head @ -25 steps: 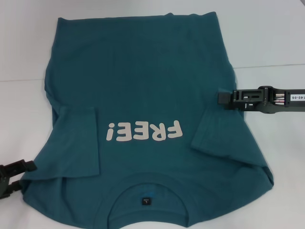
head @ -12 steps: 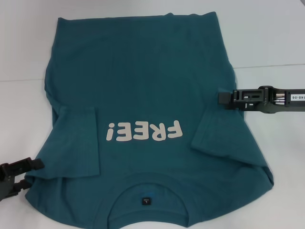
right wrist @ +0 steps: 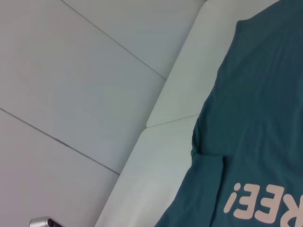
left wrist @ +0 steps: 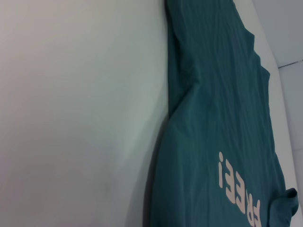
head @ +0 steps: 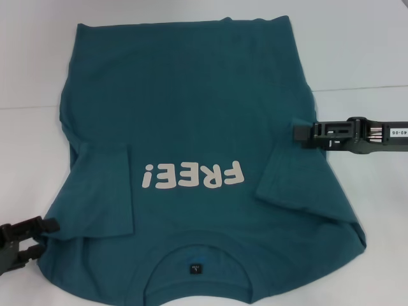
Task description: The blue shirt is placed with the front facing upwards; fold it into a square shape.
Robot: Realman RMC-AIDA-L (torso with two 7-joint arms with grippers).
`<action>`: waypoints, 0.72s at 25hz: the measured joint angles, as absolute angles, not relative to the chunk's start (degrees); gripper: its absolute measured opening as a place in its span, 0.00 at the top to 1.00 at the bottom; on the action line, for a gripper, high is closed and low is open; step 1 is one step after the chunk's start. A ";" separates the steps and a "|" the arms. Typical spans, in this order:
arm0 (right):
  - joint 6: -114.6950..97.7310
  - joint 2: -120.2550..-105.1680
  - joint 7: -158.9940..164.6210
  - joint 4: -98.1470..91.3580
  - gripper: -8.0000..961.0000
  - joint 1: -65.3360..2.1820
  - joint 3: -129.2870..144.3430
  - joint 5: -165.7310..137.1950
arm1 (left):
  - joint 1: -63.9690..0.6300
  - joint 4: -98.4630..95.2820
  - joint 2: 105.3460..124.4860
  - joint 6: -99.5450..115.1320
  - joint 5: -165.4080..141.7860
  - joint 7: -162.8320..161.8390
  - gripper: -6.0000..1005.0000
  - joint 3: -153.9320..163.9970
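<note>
In the head view the blue shirt [head: 191, 166] lay flat across the white counter [head: 363, 57], filling most of the frame, front up, with the cream lettering [head: 193, 175] just below center and the collar [head: 194, 264] at the bottom edge. Both sleeves were folded in over the body. The left end effector [head: 25, 239] sat at the lower left, right at the shirt's edge; its fingers were apart. The right end effector [head: 303, 132] came in from the right edge at mid height, tip over the shirt's side, couldn't tell if its fingers were apart or together. Left wrist view had the shirt [left wrist: 218, 118] down the right side, counter [left wrist: 75, 109] on the left. Right wrist view showed the shirt [right wrist: 255, 123] at right.
</note>
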State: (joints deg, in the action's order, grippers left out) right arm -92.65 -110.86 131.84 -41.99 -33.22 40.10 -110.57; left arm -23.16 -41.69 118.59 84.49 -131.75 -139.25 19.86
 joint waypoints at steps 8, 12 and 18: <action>-92.63 -110.71 131.83 -41.75 0.34 -33.22 39.99 -110.57 | -21.71 -41.93 118.84 85.26 -131.93 -139.36 0.19 19.19; -92.63 -110.72 131.83 -41.74 0.34 -33.22 39.99 -110.57 | -21.14 -41.93 119.07 86.33 -131.99 -139.79 0.19 19.08; -92.64 -110.74 131.83 -41.71 0.34 -33.22 39.99 -110.57 | -20.31 -41.93 119.25 86.38 -132.20 -140.13 0.19 18.16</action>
State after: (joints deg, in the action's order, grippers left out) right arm -92.64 -110.74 131.83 -41.71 -33.22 39.99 -110.57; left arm -20.31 -41.93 119.25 86.38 -132.20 -140.13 18.16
